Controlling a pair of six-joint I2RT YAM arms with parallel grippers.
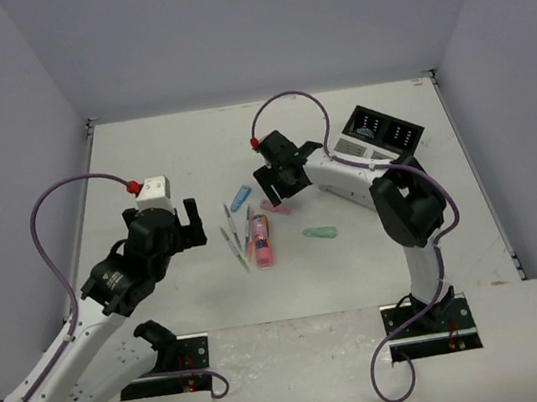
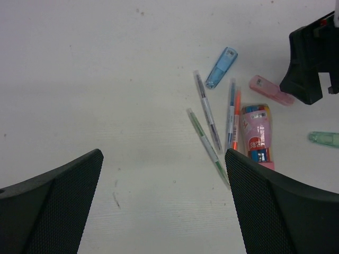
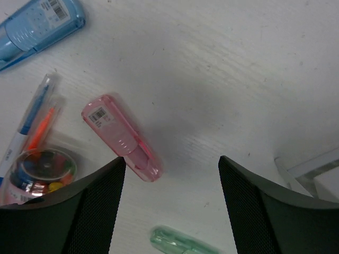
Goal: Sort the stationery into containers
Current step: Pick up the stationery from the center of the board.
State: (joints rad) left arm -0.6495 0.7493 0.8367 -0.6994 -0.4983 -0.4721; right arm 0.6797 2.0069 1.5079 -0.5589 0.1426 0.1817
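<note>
White table [image 3: 212,63], pink capsule [image 3: 122,138] end under right gripper [image 3: 170,161]

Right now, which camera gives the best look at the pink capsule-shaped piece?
The right wrist view: the pink capsule-shaped piece is close up, barcode label plain, beside the right arm's fingers. The left wrist view shows it small but whole. The top view shows most of the pink piece by those fingers.

barcode sticker [image 3: 97,115] on pink capsule [image 3: 123,140], another on blue capsule [image 3: 37,26] (digits unreadable)
</note>
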